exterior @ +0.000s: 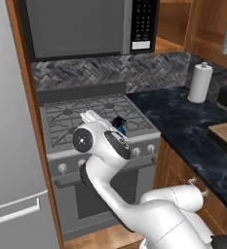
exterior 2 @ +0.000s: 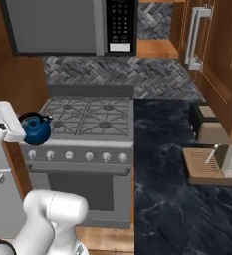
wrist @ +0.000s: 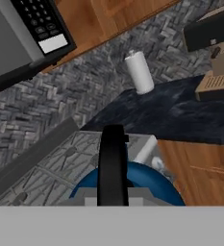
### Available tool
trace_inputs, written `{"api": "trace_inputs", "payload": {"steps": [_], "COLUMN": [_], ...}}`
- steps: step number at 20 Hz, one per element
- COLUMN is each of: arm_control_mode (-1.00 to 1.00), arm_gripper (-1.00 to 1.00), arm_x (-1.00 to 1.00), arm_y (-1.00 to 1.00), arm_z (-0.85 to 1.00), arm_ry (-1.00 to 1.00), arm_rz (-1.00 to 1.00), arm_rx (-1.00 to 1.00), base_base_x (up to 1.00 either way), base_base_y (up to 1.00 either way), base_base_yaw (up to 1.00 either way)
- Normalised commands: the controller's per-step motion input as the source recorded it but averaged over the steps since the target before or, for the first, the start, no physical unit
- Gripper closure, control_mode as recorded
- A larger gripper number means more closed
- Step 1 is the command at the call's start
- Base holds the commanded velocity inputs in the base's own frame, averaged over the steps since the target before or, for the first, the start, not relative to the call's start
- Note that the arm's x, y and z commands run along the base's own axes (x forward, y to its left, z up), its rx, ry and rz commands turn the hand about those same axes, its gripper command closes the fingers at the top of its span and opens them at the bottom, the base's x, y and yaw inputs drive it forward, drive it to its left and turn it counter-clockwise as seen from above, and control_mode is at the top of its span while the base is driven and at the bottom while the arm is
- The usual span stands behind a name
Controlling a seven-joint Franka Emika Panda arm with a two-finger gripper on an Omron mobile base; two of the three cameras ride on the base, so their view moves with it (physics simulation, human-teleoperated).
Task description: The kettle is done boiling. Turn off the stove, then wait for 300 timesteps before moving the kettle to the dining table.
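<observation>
The dark-blue kettle [exterior 2: 36,129] hangs at the front left of the grey stove [exterior 2: 90,117], level with its front edge. In the left base view a bit of the kettle [exterior: 119,124] peeks out behind my arm. In the hand view its black arched handle [wrist: 112,161] runs straight up from my gripper [wrist: 112,199], with the blue body [wrist: 147,185] below it. The gripper is shut on that handle; its fingertips are hidden. The pale knobs [exterior 2: 89,156] line the stove's front. The dining table is out of view.
A grey microwave [exterior: 81,24] hangs above the stove. A tall fridge [exterior: 8,146] stands to the left. The dark marbled counter [exterior: 193,129] on the right carries a paper towel roll [exterior: 200,82] and a coffee machine.
</observation>
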Motion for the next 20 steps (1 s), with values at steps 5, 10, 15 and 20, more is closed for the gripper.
{"api": "trace_inputs", "payload": {"steps": [5,10,15,20], "arm_control_mode": [1.00,1.00,1.00,1.00], "arm_gripper": [1.00,1.00,1.00,1.00], "arm_x": [0.00,0.00,0.00,0.00], "arm_y": [0.00,0.00,0.00,0.00], "arm_z": [0.00,0.00,0.00,0.00], "arm_ry": [0.00,0.00,0.00,0.00], "arm_rz": [0.00,0.00,0.00,0.00], "arm_rx": [0.00,0.00,0.00,0.00], "base_base_x": [-0.70,-0.41,-0.35,-0.47], "base_base_y": [0.43,0.56,0.53,0.32], "base_base_yaw": [-0.37,-0.47,-0.49,-0.54]}}
